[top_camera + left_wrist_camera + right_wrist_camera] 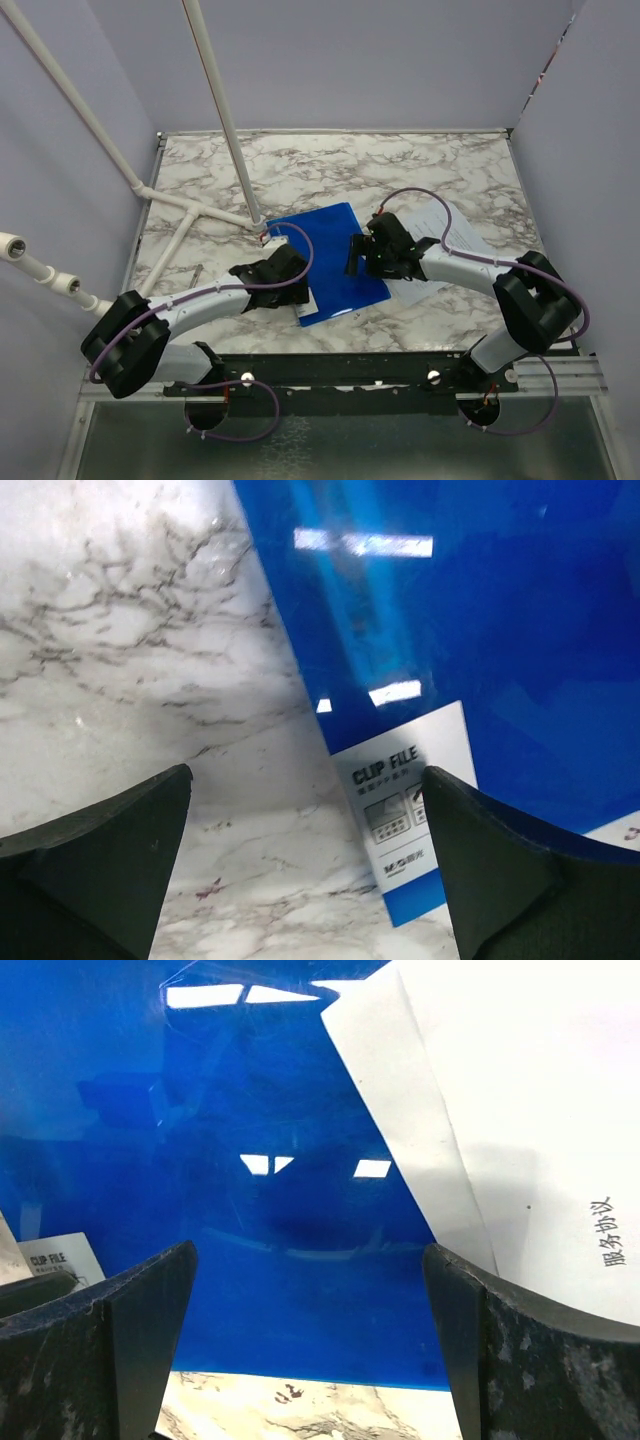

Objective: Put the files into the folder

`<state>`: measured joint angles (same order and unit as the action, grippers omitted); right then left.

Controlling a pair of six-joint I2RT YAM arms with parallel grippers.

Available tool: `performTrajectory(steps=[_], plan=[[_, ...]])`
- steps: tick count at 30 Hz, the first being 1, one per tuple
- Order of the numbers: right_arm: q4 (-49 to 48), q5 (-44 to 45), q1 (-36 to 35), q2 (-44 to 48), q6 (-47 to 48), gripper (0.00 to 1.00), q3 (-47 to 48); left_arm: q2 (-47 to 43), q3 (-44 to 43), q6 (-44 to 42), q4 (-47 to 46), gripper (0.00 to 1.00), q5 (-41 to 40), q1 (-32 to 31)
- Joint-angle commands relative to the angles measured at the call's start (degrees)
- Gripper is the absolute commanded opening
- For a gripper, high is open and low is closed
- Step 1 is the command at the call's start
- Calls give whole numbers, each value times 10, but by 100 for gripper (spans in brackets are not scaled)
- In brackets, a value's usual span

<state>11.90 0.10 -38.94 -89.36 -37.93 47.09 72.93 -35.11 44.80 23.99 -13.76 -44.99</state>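
Where right arm (455, 268) crosses, files (476, 243) hide.

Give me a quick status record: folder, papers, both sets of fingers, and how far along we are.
folder: blue, flat on the marble table, apparently closed, white label at one corner
papers: white printed sheets on the folder's right, edge overlapping its cover, not inside
left fingers: open, empty, above the label corner
right fingers: open, empty, above the folder's right side near the papers
progress: nothing filed yet
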Motion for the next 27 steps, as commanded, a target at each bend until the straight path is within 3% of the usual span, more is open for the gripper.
performTrajectory(steps=[1,10,27], plan=[[29,54,5,2,8,100,-7,34,7,-4,-31,99,-2,3],[39,91,24,10,11,100,-36,65,7,-5,-36,99,-9,3],[50,103,141,32,57,100,-45,33,24,-6,-27,99,-15,2]])
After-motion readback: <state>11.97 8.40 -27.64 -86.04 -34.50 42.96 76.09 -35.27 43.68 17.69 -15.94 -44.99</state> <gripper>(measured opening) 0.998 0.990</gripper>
